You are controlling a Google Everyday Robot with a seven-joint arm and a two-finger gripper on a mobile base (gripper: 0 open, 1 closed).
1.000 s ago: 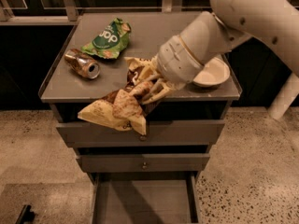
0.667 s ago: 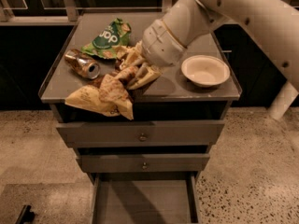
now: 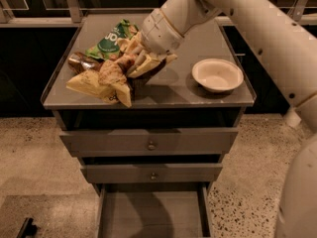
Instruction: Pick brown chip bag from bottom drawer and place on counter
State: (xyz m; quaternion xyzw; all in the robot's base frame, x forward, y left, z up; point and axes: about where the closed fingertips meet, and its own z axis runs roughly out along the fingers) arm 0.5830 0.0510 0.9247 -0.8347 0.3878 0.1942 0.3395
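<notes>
The brown chip bag, crinkly with tan panels, hangs just above the front left part of the grey counter. My gripper is shut on the bag's upper end and holds it over the counter, left of centre. The white arm reaches in from the upper right. The bottom drawer stands pulled open below, and its grey inside is bare.
A green chip bag lies at the counter's back left. A dark can lies on its side just behind the held bag. A white bowl sits at the right. Two knobbed drawers are shut.
My gripper has carried the brown chip bag up and back, from in front of the counter's front edge to over the counter's left part, and a little to the left.
</notes>
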